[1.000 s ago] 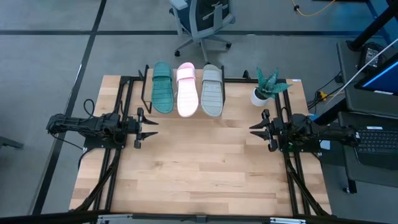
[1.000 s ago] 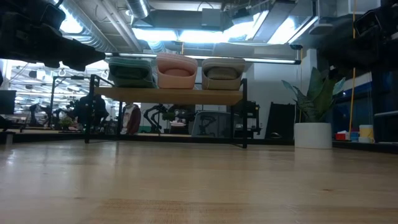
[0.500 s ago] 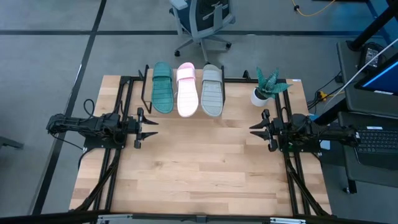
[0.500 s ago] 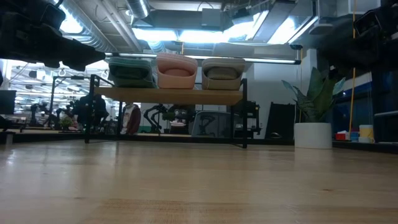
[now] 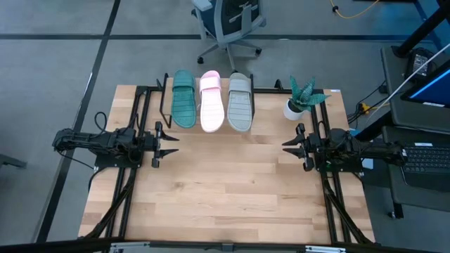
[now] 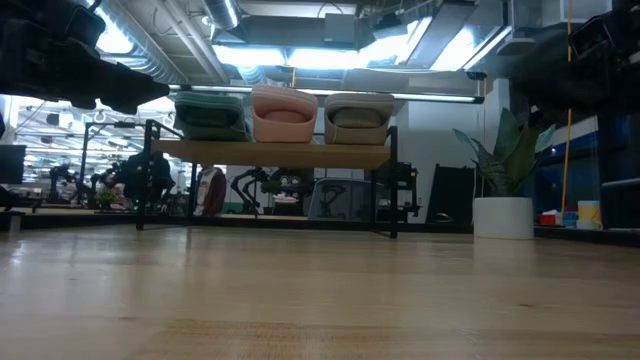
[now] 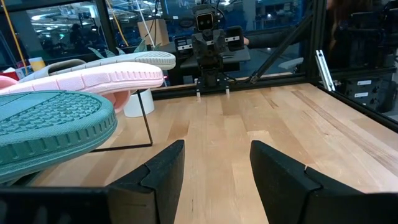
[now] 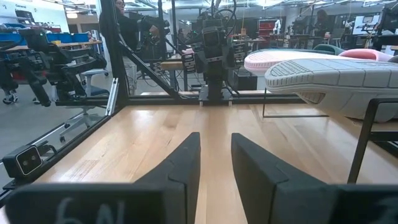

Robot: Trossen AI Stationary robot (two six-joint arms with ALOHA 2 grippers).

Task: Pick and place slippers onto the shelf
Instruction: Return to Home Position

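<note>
I see the teal slipper (image 5: 184,107), pink slipper (image 5: 211,102) and grey slipper (image 5: 240,102) side by side on the shelf (image 6: 270,154). The low view shows its plank. My left tool (image 5: 172,145) and right tool (image 5: 285,147) hover over the tabletop (image 5: 225,190), jaws parted.

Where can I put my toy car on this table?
The big bare patch is the middle of the table, between the left gripper and right gripper, down to the near edge. The far edge is crowded: the shelf is filled by the green slipper, pink slipper and grey slipper side by side, with a plant beside it.
</note>
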